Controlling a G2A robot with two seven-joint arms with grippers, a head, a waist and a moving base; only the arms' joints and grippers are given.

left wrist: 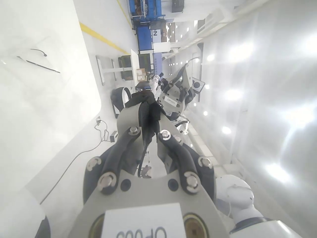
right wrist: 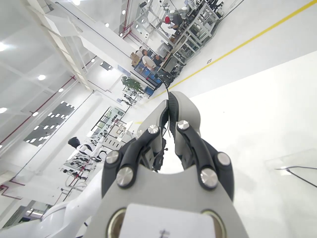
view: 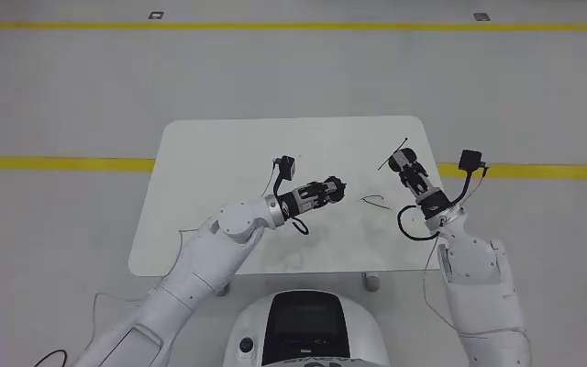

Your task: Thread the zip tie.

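Black, thin and straight, the plastic zip tie point(view: 383, 165) is clamped between the closed fingers of the right gripper point(view: 402, 162). This is right of centre in the top view, over the right part of the white, round-cornered table point(view: 229, 165). The tie runs diagonally, its far end pointing to the upper right of the frame. In the right wrist view the right gripper point(right wrist: 169, 101) has its dark pads together on the zip tie point(right wrist: 167, 91), and a short tip sticks out past the fingertips near the frame's centre.

The left gripper point(view: 337, 189) sits near the centre of the top view, apart from the right one. In the left wrist view the left gripper point(left wrist: 148, 102) has its pads pressed together; whether anything is pinched between them cannot be told.

Two loose black zip ties point(view: 374, 200) lie on the table between the grippers, slightly lower in the top view.
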